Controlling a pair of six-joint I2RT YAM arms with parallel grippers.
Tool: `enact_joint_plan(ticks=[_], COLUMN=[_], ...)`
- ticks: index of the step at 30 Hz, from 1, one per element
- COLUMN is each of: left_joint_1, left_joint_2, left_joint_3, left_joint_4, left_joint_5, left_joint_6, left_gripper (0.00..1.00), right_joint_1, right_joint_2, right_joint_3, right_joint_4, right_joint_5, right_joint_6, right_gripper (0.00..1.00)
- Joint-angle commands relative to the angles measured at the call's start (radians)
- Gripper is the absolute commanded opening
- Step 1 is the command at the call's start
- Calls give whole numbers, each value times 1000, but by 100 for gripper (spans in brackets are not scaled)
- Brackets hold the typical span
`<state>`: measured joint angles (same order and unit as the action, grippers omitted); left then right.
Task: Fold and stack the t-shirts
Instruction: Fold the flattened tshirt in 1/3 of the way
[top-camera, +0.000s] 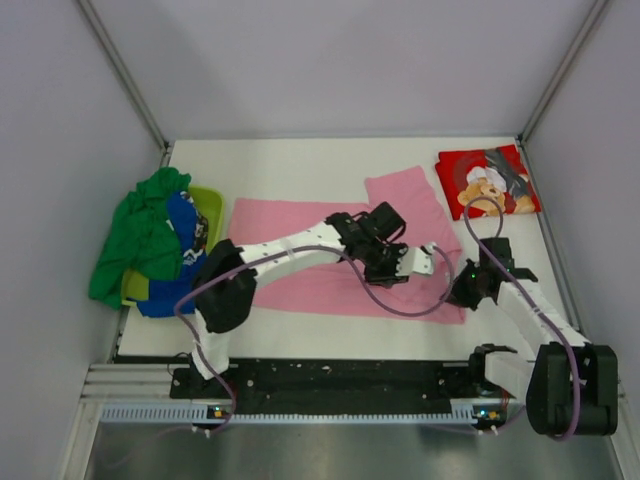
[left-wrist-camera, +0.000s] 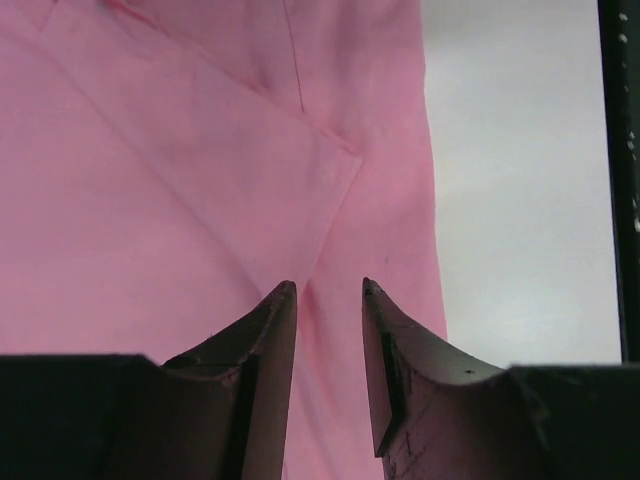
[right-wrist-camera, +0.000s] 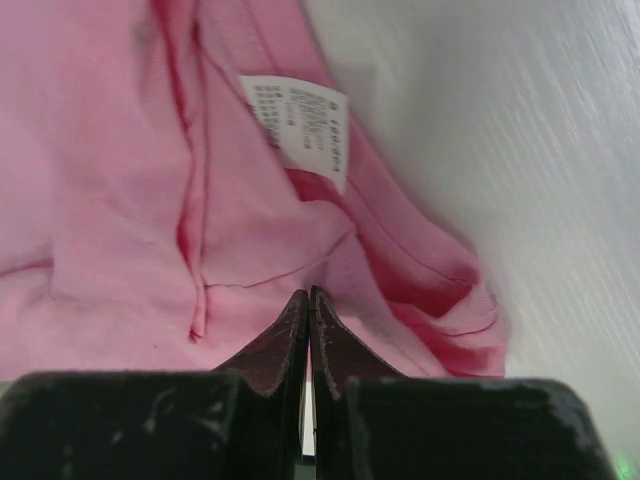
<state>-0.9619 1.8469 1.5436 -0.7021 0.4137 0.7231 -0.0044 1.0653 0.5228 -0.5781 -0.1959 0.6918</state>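
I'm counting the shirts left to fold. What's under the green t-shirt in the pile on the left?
A blue t-shirt and a yellow-green basket peek out from beneath the green t-shirt. Whether anything more lies underneath cannot be seen, because the green cloth covers it.

Lab: white-walled test enclosure (top-camera: 330, 60)

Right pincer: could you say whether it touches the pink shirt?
Touching. Right wrist view: the right pincer is shut on a fold of the pink shirt.
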Motion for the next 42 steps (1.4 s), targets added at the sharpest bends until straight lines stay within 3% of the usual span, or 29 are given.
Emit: enact_joint_plan(ticks=[1, 12, 17, 29, 32, 38, 42], left_joint_1=[-55, -95, -103, -116, -116, -117, -117], left_joint_2=[173, 294, 319, 330, 334, 334, 328], left_joint_3=[153, 125, 121, 121, 116, 92, 128], left_joint_4=[114, 190, 210, 119, 148, 208, 162], left_joint_5=[57, 53, 5, 76, 27, -104, -95], left_joint_6=[-94, -47, -47, 16, -1, -10, -20], left_gripper=[38, 36, 28, 41, 24, 0, 0], right_joint_1=[-43, -65, -65, -65, -65, -66, -69], right_joint_2=[-4, -19, -24, -34, -38, -41, -38], right_joint_3=[-47, -79, -79, -78, -76, -75, -76], right_joint_4=[83, 81, 75, 66, 66, 60, 58], right_joint_5=[-33, 19, 23, 35, 38, 46, 52], right_joint_6=[43, 43, 34, 23, 23, 21, 21], right_gripper=[0, 0, 0, 0, 0, 0, 0])
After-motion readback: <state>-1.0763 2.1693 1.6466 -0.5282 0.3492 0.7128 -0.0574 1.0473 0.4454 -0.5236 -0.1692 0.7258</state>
